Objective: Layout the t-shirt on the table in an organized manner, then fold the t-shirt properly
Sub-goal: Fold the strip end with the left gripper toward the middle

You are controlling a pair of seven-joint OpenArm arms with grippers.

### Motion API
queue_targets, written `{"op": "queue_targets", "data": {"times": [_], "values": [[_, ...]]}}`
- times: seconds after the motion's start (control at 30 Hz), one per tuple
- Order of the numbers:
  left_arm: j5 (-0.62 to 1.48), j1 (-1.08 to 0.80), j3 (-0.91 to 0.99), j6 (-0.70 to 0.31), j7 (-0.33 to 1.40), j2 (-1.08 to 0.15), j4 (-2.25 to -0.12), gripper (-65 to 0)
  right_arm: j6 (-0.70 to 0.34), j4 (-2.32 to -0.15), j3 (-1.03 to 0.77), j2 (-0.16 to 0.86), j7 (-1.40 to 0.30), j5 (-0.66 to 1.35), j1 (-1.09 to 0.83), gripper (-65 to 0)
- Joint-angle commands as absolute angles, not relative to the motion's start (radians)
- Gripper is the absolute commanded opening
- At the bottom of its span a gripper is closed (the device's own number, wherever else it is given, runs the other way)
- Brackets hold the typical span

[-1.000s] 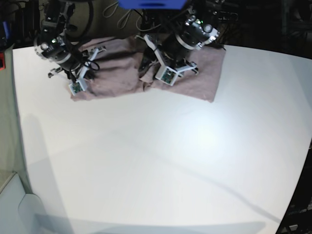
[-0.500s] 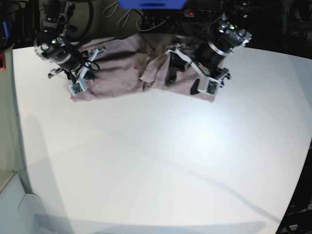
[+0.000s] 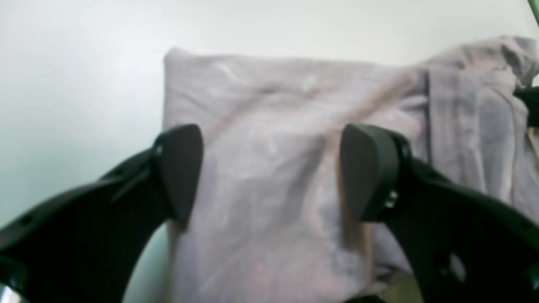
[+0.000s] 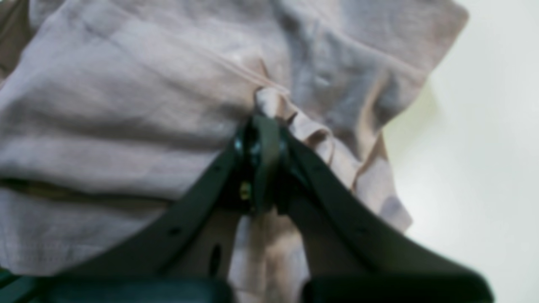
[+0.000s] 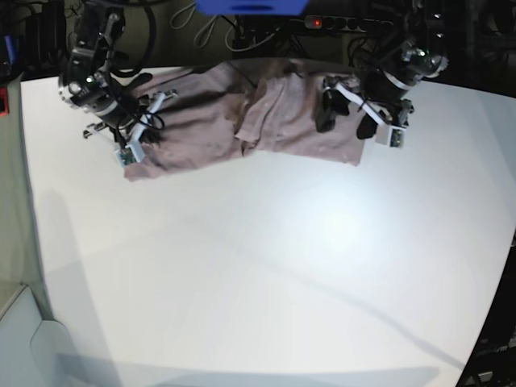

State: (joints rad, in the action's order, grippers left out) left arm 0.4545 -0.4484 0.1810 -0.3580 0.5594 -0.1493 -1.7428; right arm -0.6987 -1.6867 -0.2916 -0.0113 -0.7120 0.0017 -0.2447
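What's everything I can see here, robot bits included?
t-shirt: one, dusty mauve-pink, wrinkled and bunched along the far side of the table.
table: one, matte white, most of it bare in front of the shirt.
blue object: one, at the top edge beyond the table; I cannot tell what it is.
cables and dark gear: several, black and pale, behind the table.
right gripper: one, black fingers pinched shut on a fold of the t-shirt, at the base view's left.
left gripper: one, black fingers spread wide above the shirt's corner, holding nothing, at the base view's right.
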Motion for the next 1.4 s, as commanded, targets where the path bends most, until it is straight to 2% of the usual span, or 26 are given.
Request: {"op": "queue_targets", "data": {"times": [0.0, 0.27, 0.5, 0.8, 1.1, 1.13, 1.2, 1.37], "values": [[0.47, -0.446, 0.182, -0.363, 0.539, -0.154, -1.751, -15.1, -0.698, -1.684, -0.291, -0.008, -0.754, -0.019, -0.246, -65.0], [0.475, -0.444, 0.188, -0.361, 0.541, -0.156, -1.756, -15.1, -0.698, -1.682, -0.291, 0.005, -0.759, -0.019, -0.223, -65.0], [0.469, -0.466, 0.274, -0.351, 0.541, -0.15, -1.824, -15.1, -0.698, -1.666, -0.291, 0.007, -0.759, -0.019, -0.206, -65.0], [0.469, -0.46, 0.265, -0.354, 0.542, -0.148, -1.673, -15.1, -0.698, -1.643, -0.291, 0.007, -0.759, -0.019, -0.197, -65.0], [0.469, -0.466, 0.185, -0.361, 0.542, -0.15, -1.636, -16.1, -0.698, -1.643, -0.291, 0.007, -0.759, -0.019, -0.186, -65.0], [0.469, -0.466, 0.185, -0.361, 0.542, -0.148, -1.627, -18.2, -0.698, -1.643, -0.291, 0.007, -0.759, -0.019, -0.186, -65.0], [0.469, -0.461, 0.188, -0.361, 0.542, -0.147, -1.609, -26.6, -0.698, -1.643, -0.291, 0.007, -0.759, -0.019, -0.186, -65.0], [0.47, -0.429, 0.196, -0.361, 0.541, -0.147, -1.575, -58.9, -0.698, -1.643, -0.291, 0.007, -0.759, -0.019, -0.185, -65.0]]}}
